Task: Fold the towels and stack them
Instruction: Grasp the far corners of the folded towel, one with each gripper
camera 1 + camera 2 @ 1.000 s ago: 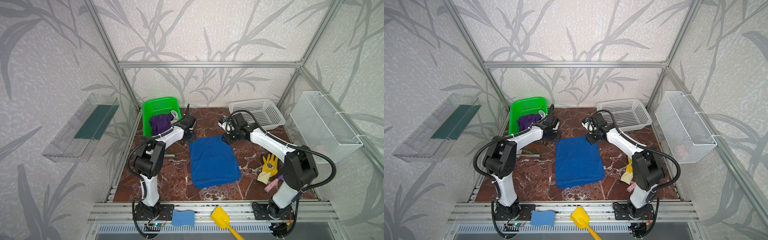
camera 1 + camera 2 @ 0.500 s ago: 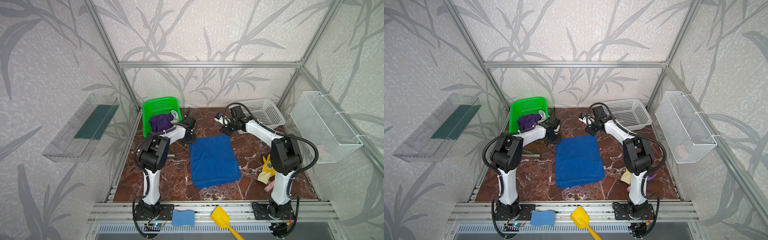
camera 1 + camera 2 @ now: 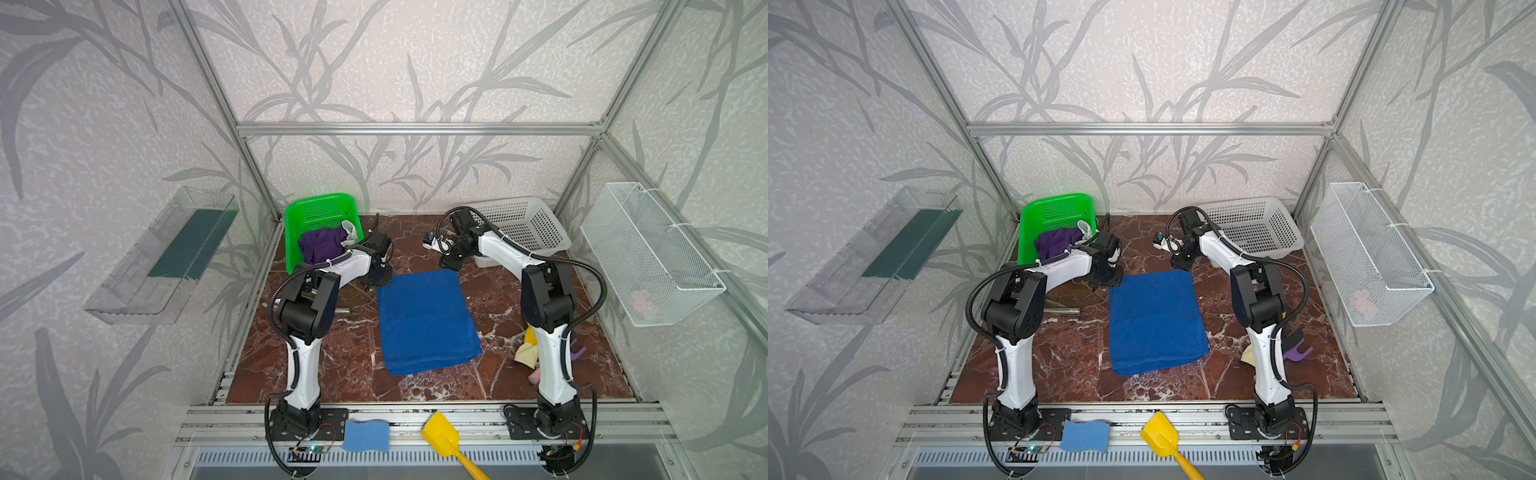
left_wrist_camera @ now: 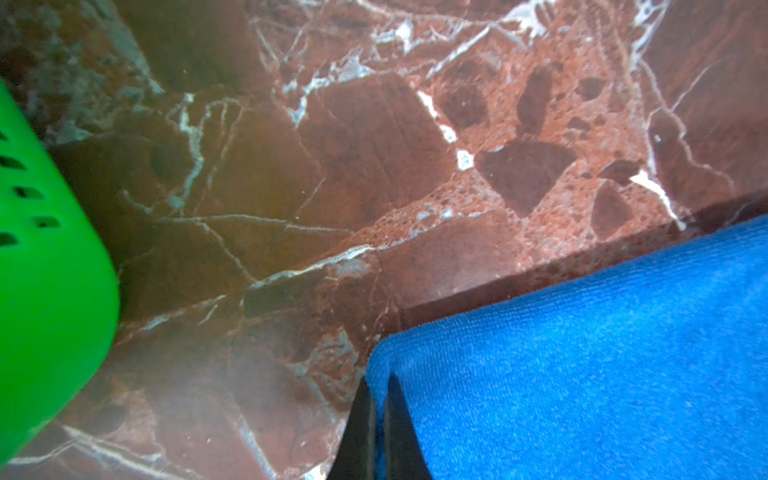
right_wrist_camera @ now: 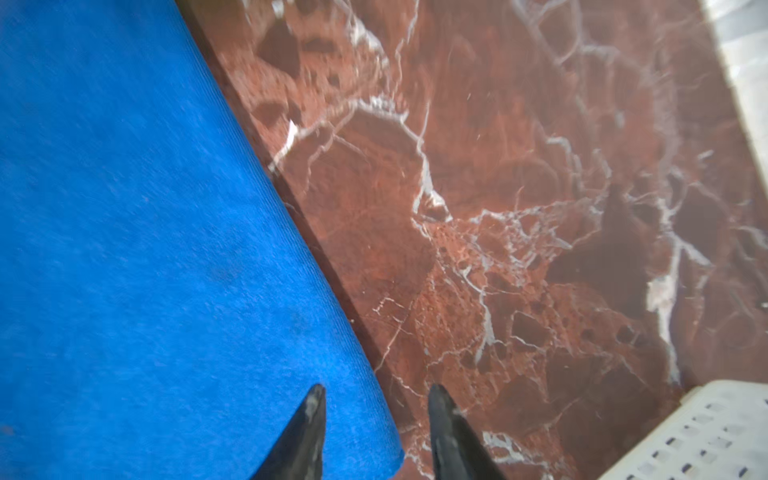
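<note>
Blue towel (image 3: 424, 320) is lying flat mid-bench (image 3: 345, 365), the left pincer (image 4: 378, 380) pinching its back-left corner and the right pincer (image 5: 376, 399) hovering spread astride the back-right corner, so a fold is seemingly beginning, needing the right closing before both lift.

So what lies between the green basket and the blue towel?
Only bare marble lies between green basket and blue towel, as the left wrist view shows. In both top views the left arm covers part of that stretch.
</note>
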### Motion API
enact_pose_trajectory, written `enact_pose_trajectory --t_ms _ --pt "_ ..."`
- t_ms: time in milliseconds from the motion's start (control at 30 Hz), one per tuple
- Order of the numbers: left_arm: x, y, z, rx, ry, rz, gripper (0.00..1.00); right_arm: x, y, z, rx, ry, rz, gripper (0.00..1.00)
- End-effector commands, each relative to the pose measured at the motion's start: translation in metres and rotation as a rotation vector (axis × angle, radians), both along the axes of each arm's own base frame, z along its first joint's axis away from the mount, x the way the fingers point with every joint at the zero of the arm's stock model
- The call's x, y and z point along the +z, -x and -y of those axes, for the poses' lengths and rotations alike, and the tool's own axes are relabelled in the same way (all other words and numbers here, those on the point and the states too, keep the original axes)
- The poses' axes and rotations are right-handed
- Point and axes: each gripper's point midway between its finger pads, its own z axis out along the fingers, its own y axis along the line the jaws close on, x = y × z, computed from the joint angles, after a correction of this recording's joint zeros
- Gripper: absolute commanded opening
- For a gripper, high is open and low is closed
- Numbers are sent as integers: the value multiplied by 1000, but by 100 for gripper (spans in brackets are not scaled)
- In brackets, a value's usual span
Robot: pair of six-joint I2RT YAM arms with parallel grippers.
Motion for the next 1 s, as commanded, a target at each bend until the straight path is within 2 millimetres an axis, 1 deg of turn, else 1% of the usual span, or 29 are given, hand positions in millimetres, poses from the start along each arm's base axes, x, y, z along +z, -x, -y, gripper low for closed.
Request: enact_pose_trajectory --t_ms 0,133,367,833,967 --pt "-17 15 -10 1 -37 -80 0 -11 6 15 43 101 -57 42" --pt "-15 17 -14 6 -55 -77 0 -17 0 18 61 122 -69 41" --pt "-8 19 -19 2 -74 -60 0 -31 6 26 136 172 -113 40" --pt "5 19 -24 -6 -99 -39 0 -51 5 21 197 250 -149 36" --pt "5 19 -25 -12 -107 -39 0 -54 5 20 205 258 -163 32"
